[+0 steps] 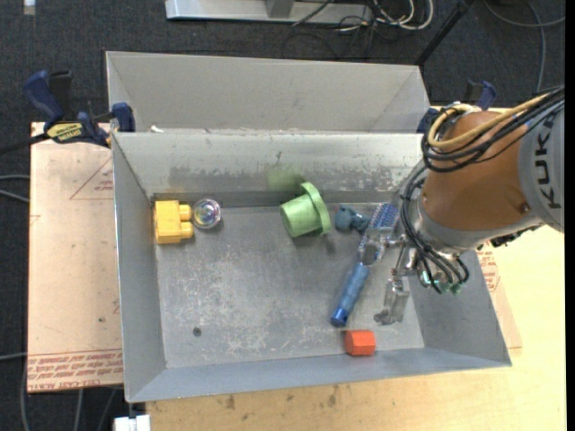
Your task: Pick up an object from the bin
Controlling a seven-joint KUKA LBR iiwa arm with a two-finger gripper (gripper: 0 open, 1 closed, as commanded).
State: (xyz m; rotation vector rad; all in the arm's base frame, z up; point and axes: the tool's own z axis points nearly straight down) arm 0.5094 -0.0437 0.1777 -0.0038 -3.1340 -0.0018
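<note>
The gripper is hanging low in the right of the bin, just beside a slanting blue rod and near a red cube. Whether it is spread or closed cannot be told.

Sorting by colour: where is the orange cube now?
The orange cube lies by the bin's front wall, right of centre in the camera view, just below the blue tube and lower left of the gripper.

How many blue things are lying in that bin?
2: a long blue stick near the front right, and a small blue piece right of the green cup. The arm may hide more.
</note>
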